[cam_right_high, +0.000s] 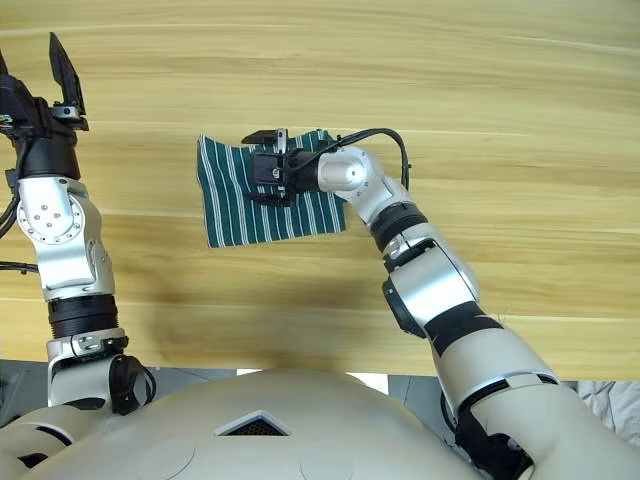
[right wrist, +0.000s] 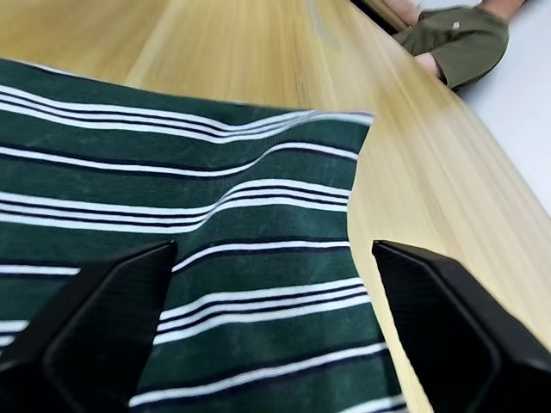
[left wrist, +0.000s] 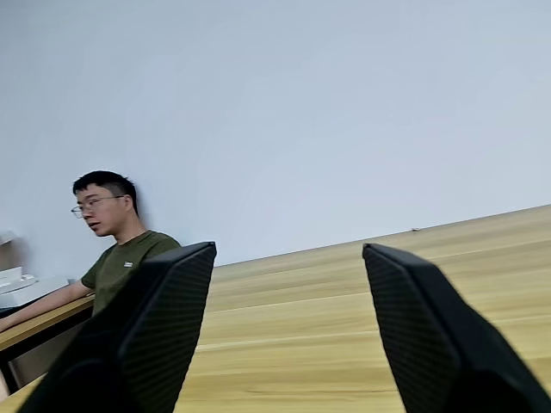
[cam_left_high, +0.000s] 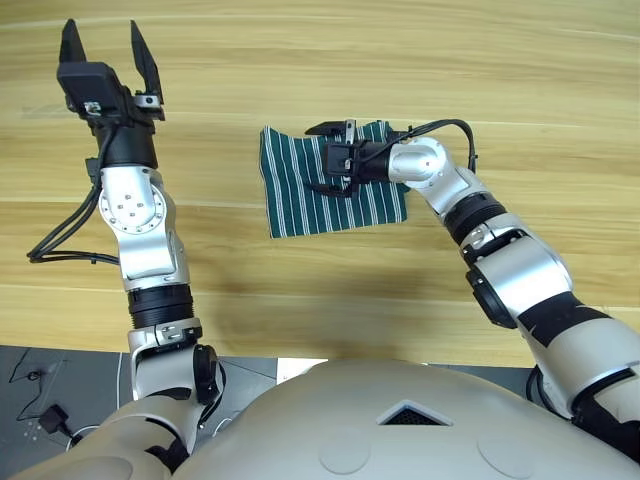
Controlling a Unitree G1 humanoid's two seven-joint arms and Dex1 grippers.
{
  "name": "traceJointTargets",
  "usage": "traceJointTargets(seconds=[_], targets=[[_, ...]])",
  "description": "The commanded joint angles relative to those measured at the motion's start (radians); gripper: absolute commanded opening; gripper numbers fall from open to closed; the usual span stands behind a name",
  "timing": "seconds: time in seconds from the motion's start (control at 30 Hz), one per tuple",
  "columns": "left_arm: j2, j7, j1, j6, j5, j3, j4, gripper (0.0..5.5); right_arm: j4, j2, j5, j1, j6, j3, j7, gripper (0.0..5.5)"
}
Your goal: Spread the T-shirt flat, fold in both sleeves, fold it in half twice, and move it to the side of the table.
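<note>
A dark green T-shirt (cam_left_high: pixel 290 195) with white stripes lies folded into a small rectangle on the wooden table (cam_left_high: pixel 500 80), a little right of centre. My right gripper (cam_left_high: pixel 318 160) is low over the shirt's right half and open, one finger near the far edge and one over the middle. In the right wrist view both fingers (right wrist: pixel 95 335) stand wide apart, the left one above the striped cloth (right wrist: pixel 215 215), the right one past its edge over bare wood; I cannot tell whether the left one touches the cloth. My left gripper (cam_left_high: pixel 105 45) is raised at the far left, well away from the shirt, open and holding nothing, its fingers (left wrist: pixel 164 327) pointing away across the table.
Light wood runs wide on every side of the shirt. The table's near edge (cam_left_high: pixel 300 352) lies just in front of me, with dark floor and cables (cam_left_high: pixel 40 400) below at the left.
</note>
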Motion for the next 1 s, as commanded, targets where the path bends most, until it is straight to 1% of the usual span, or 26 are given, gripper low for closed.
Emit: traceJointTargets(seconds=[0.03, 0.1, 0.17, 0.3, 0.4, 0.47, 0.57, 0.67, 0.77, 0.9, 1.0], targets=[[-0.01, -0.028, 0.013, -0.013, 0.002, -0.023, 0.002, 3.16, 0.087, -0.014, -0.054, -0.052, 0.063, 0.0, -0.099, 4.22], [-0.011, -0.03, 0.018, -0.017, 0.004, -0.022, 0.005, 3.16, 0.113, -0.032, -0.057, -0.051, 0.093, -0.014, -0.132, 4.22], [-0.012, -0.031, 0.026, -0.02, 0.007, -0.02, 0.003, 3.16, 0.13, -0.061, -0.018, -0.045, 0.151, -0.068, -0.153, 4.22], [-0.012, -0.031, 0.047, -0.018, 0.01, -0.019, -0.019, 3.16, 0.151, -0.16, 0.112, -0.031, 0.332, -0.25, -0.258, 4.22], [-0.023, -0.038, 0.068, 0.0, -0.012, -0.018, -0.051, 3.16, 0.15, -0.284, 0.194, 0.008, 0.401, -0.382, -0.375, 4.22], [-0.027, -0.032, 0.087, 0.0, 0.003, -0.023, -0.071, 3.16, 0.145, -0.362, 0.232, 0.048, 0.411, -0.454, -0.464, 4.22], [-0.023, -0.035, 0.116, -0.004, 0.046, -0.047, -0.071, 3.16, 0.126, -0.431, 0.278, 0.133, 0.368, -0.535, -0.507, 4.22], [-0.031, -0.027, 0.111, -0.002, 0.055, -0.052, -0.052, 3.16, 0.116, -0.448, 0.289, 0.188, 0.321, -0.564, -0.504, 4.22], [-0.054, -0.014, 0.093, -0.013, 0.079, -0.081, -0.02, 3.16, 0.104, -0.441, 0.301, 0.202, 0.252, -0.588, -0.492, 4.22], [-0.076, -0.01, 0.079, -0.027, 0.089, -0.103, 0.006, 3.16, 0.068, -0.445, 0.359, 0.162, 0.109, -0.66, -0.482, 4.22], [-0.092, 0.005, 0.073, -0.041, 0.08, -0.096, -0.024, 3.16, -0.053, -0.469, 0.396, 0.143, -0.093, -0.722, -0.54, 4.22]])
